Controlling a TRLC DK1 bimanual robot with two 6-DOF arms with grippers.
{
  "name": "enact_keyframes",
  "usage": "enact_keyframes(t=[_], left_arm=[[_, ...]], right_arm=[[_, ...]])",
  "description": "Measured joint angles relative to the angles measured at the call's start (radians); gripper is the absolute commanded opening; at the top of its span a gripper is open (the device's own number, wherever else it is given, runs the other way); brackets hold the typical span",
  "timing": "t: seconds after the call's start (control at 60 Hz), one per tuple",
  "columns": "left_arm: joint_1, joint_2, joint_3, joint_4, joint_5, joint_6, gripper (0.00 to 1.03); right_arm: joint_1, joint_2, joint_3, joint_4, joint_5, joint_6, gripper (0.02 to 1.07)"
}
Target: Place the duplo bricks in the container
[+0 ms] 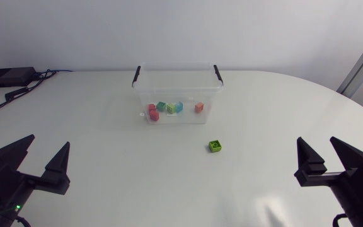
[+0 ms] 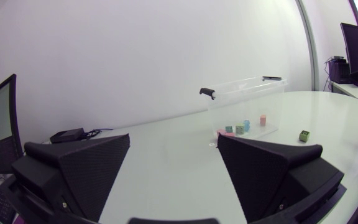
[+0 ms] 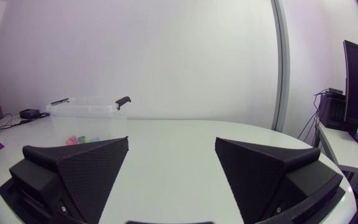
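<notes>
Head view: the left gripper sits with its two wedge fingers spread wide and nothing between them. The right gripper is spread just as wide and also holds nothing. Well ahead of both, about midway between them, stands the clear container with black handle clips. Several duplo bricks lie inside it, red, green, blue and orange. A lone green duplo brick sits on the white table just outside the container's near wall, closer to the right gripper than to the left.
</notes>
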Motion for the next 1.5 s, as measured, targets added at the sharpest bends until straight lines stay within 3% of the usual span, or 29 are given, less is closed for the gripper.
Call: enact_keyframes(t=[0.617,0.8,1.017,1.25,1.5], left_arm=[[0.000,0.000,0.000,0.000,0.000,0.000,0.99],[0.000,0.000,0.000,0.000,0.000,0.000,0.99],[0.000,0.000,0.000,0.000,0.000,0.000,0.99],[0.000,0.000,0.000,0.000,0.000,0.000,0.99],[0.000,0.000,0.000,0.000,0.000,0.000,0.99]], right_arm=[[-0.012,0.000,0.000,-0.003,-0.024,-0.050,1.02],[0.035,0.041,0.106,-0.188,-0.108,-0.068,1.02],[0.055,0.409,0.427,-0.266,-0.122,-0.057,1.02],[0.211,0.864,0.726,-0.436,-0.127,-0.011,1.02],[0.329,1.200,0.817,-0.446,-0.100,0.010,1.02]])
